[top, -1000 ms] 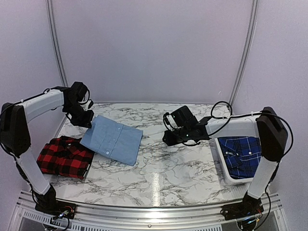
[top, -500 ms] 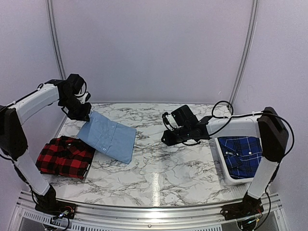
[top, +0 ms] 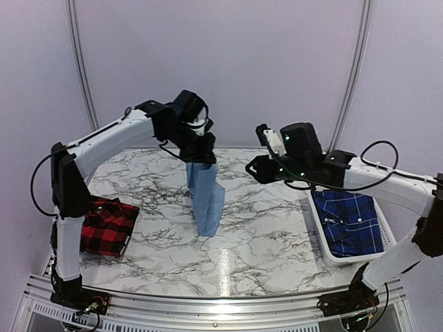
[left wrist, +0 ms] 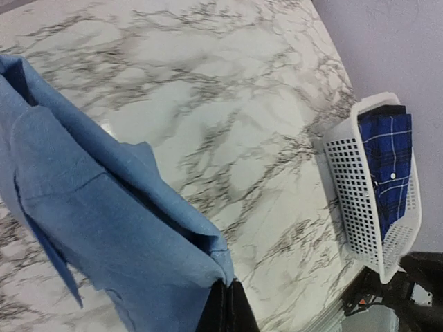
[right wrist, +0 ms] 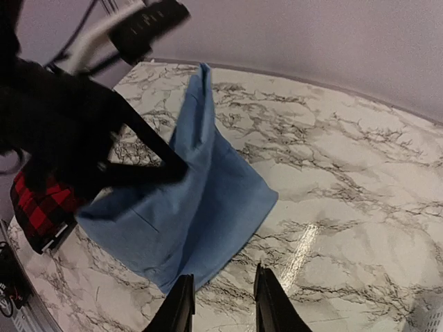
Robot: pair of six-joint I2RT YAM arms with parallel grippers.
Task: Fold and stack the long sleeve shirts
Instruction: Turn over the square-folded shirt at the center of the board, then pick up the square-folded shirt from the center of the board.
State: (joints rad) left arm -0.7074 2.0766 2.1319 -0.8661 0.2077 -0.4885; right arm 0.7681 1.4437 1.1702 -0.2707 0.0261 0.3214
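The light blue shirt [top: 205, 200] hangs in a narrow, folded bundle over the middle of the surface [top: 263, 235], pinched at its upper edge by the left claw [top: 201, 158], whose fingers are closed tight on the cloth. Its lower end reaches down to the marble; whether it rests there or hangs just clear I cannot tell. The right claw [right wrist: 223, 294] hovers near the shirt, to its right and raised off the surface, its fingers parted a little with nothing between them. The red-and-black check shirt [top: 104, 227] lies folded at the left edge, well apart from the blue one. The dark blue plaid shirt [top: 353, 220] lies in a white perforated basket [top: 325, 245] at the right edge.

The surface is white marble with grey veins, closed in by a plain pale wall [top: 221, 69] with two thin curved poles [top: 77, 69] running up it.

A second ago the blue shirt lay spread at the left, just beside the check shirt, lifted at one corner only; now it has been carried to the centre and dangles. The right arm has risen from low over the marble. The other two shirts have not moved.
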